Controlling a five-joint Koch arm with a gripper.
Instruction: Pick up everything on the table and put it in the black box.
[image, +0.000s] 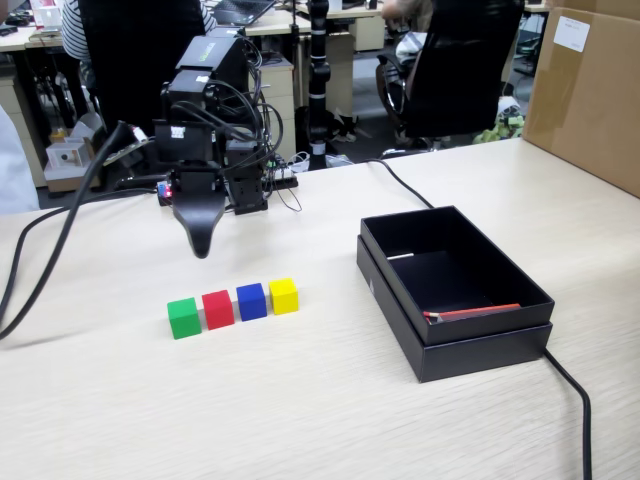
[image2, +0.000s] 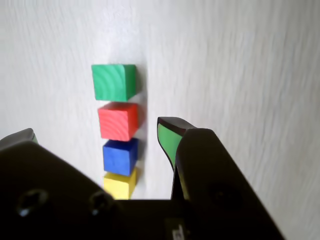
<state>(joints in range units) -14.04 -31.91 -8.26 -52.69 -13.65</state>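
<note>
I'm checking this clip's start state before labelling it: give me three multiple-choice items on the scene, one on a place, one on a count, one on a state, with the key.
1. In the fixed view, which cube ends the row on the side nearest the black box?
A. green
B. yellow
C. red

2. How many cubes lie inside the black box?
A. none
B. two
C. four

3. How does the gripper stand?
A. clamped on the blue cube
C. resting inside the box
B. above the table, holding nothing

Key:
1 B: the yellow cube is the row's right end; then come the blue cube, the red cube and the green cube.
2 A: the box holds only a red stick; all four cubes sit on the table.
3 B: the wrist view shows nothing between its jaws.
</note>
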